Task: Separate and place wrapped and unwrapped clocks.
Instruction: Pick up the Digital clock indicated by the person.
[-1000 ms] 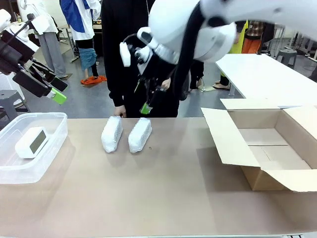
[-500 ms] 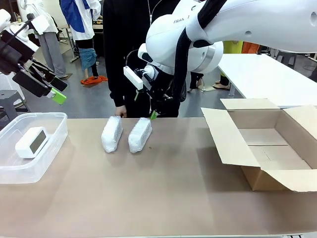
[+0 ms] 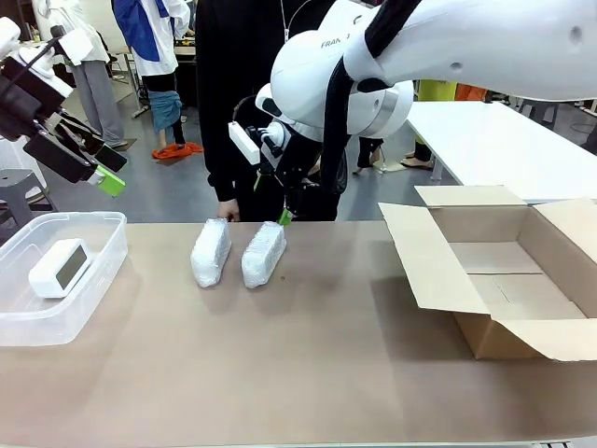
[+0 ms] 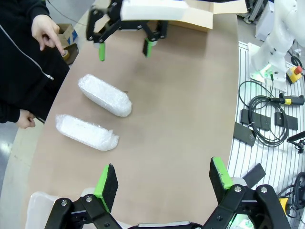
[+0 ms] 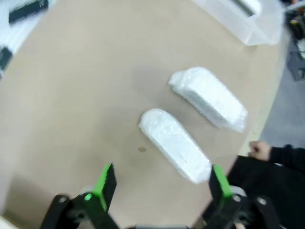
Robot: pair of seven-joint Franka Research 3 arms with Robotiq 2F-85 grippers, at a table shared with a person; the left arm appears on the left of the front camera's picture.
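Brown counter [image 3: 308, 355] carries two bundles [image 3: 211, 252], a clock [image 3: 59, 267] in a tub [image 3: 110, 245], and a box [image 3: 438, 266]. Right hand [image 5: 161, 180] hovers wide above the bundles; left hand [image 4: 163, 177] is wide, raised.

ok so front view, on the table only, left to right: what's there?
clear bin with the bare clock in it → left wrapped bundle → right wrapped bundle → open cardboard box
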